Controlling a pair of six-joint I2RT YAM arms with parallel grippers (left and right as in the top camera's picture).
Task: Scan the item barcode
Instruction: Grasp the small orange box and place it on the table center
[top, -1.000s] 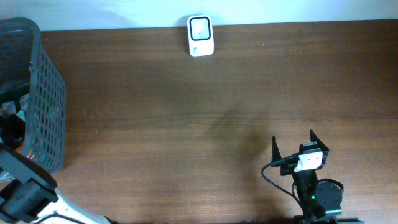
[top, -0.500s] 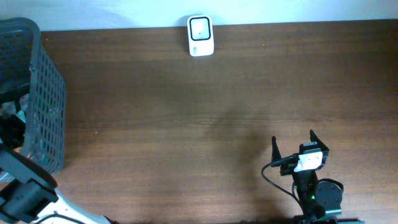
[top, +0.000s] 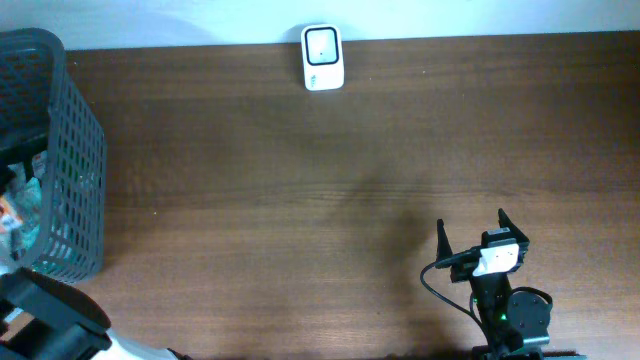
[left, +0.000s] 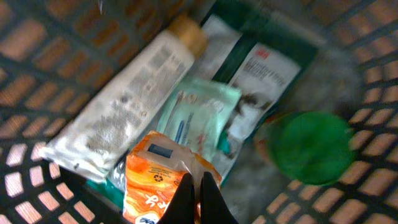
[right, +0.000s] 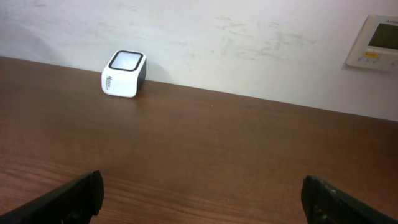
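Inside the dark mesh basket, my left gripper is shut on the edge of an orange packet, its black fingers pinched together over the wrapper. The packet hangs above the other items in the basket. The white barcode scanner stands at the table's far edge; the right wrist view also shows the scanner, ahead to the left. My right gripper stands open near the front edge, with only bare wood between its fingers.
The basket stands at the table's left end. It also holds a long white tube, a teal-and-white pouch, a dark green pack and a round green item. A wall panel hangs behind the table.
My left gripper has closed on the orange packet, and the left arm has lifted it above the other items in the basket. The right arm has not moved.
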